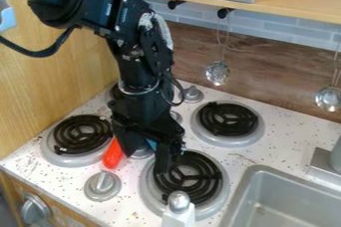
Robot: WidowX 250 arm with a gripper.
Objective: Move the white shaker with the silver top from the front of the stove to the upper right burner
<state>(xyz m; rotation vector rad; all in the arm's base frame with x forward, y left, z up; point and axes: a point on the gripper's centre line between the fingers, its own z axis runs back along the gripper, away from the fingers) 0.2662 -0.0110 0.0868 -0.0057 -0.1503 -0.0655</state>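
The gripper (145, 160) hangs low over the middle of the stove top (263, 154), its fingers spread apart on the left side of the front right burner (193, 177). Beside the gripper's left finger, an orange-red elongated piece (113, 155) lies between the two front burners, its upper end hidden by the gripper. A small bit of blue (152, 144) shows between the fingers, mostly covered; whether it belongs with the orange-red piece I cannot tell. Grey knobs stand close by, one of them (102, 186) in front.
More burners sit at the left (82, 135) and back right (228, 119). A grey sink (293, 203) is at the lower right. A silver-topped white post (178, 210) rises at the front edge. Metal ladles (218, 73) hang along the back wall under a shelf (299, 3).
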